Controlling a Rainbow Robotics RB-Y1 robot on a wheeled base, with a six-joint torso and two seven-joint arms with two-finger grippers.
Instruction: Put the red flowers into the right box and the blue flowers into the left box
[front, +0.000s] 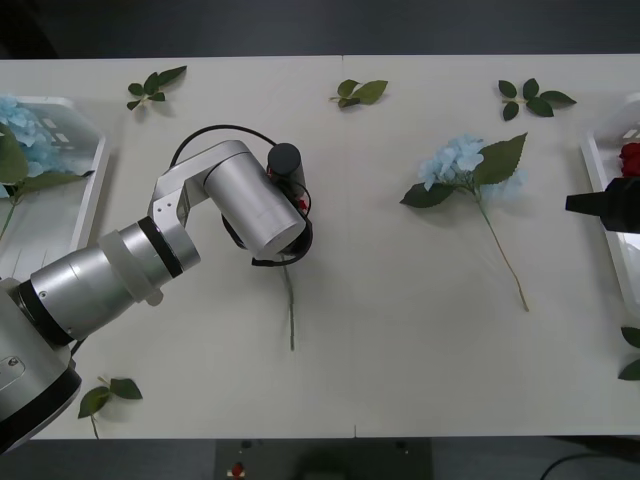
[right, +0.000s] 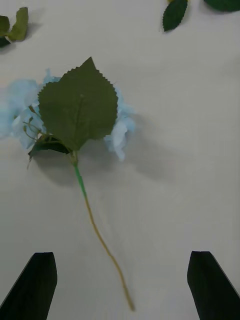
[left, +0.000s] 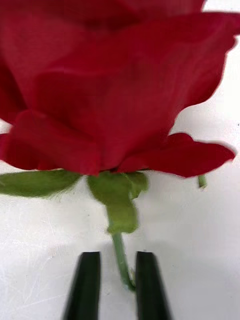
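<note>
Sorting looks partway done to me: the left box at nine o'clock on the table holds blue flowers, and the right box at three o'clock shows a red bloom. One blue flower lies loose toward two o'clock, below my right claw, whose fingers stand wide apart. My left claw is at table centre, nearly closed around the thin green stem of a red rose, a full, deep-red bloom not yet boxed.
</note>
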